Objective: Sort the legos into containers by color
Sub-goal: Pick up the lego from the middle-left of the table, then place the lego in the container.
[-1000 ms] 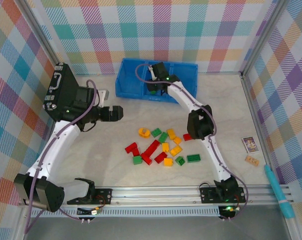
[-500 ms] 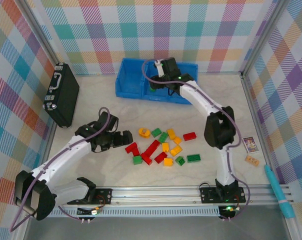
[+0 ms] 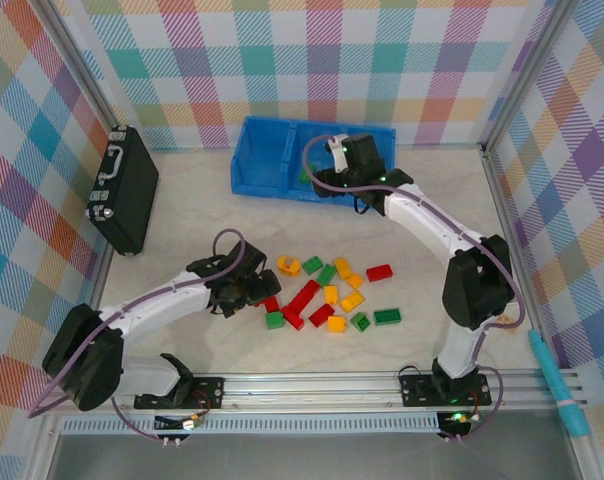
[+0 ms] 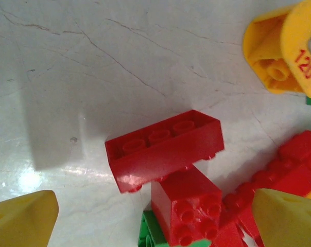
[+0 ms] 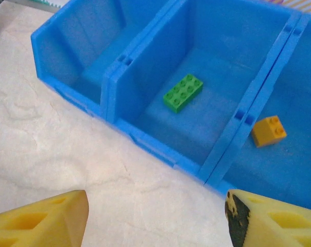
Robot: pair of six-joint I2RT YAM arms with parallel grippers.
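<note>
Broadly, a pale marbled table (image 3: 182, 215) carries everything. At its far edge sits the blue bin (image 3: 267, 165), its three compartments side by side. A black case (image 3: 124, 190) with metal latches lies well apart from it, by the left wall.

The right gripper (image 3: 334, 160) hangs over the near edge of the bin. In the right wrist view its yellow fingers (image 5: 42, 221) stand wide apart above bare table just in front of the bin wall (image 5: 114, 77), with nothing between them. The left gripper (image 3: 254, 290) is low at the left end of the pile. Its jaws are spread wide and grip nothing.

Most of the legos (image 3: 327, 290) lie loose in a cluster at the middle of the table, red, green and yellow-orange mixed. In the left wrist view a red brick (image 4: 163, 149) rests tilted on a second red block (image 4: 189, 211), which sits between the fingertips. A green piece (image 4: 150, 234) is touching that block's lower left side, and a yellow arched piece (image 4: 279, 51) lies near the top right. Inside the bin, one green brick (image 5: 183, 92) lies flat in the middle compartment. One small orange brick (image 5: 269, 130) sits in the right compartment, near the divider.

By the right edge are a printed card (image 3: 500, 289) and, just nearer, a tan tile (image 3: 503, 321).
</note>
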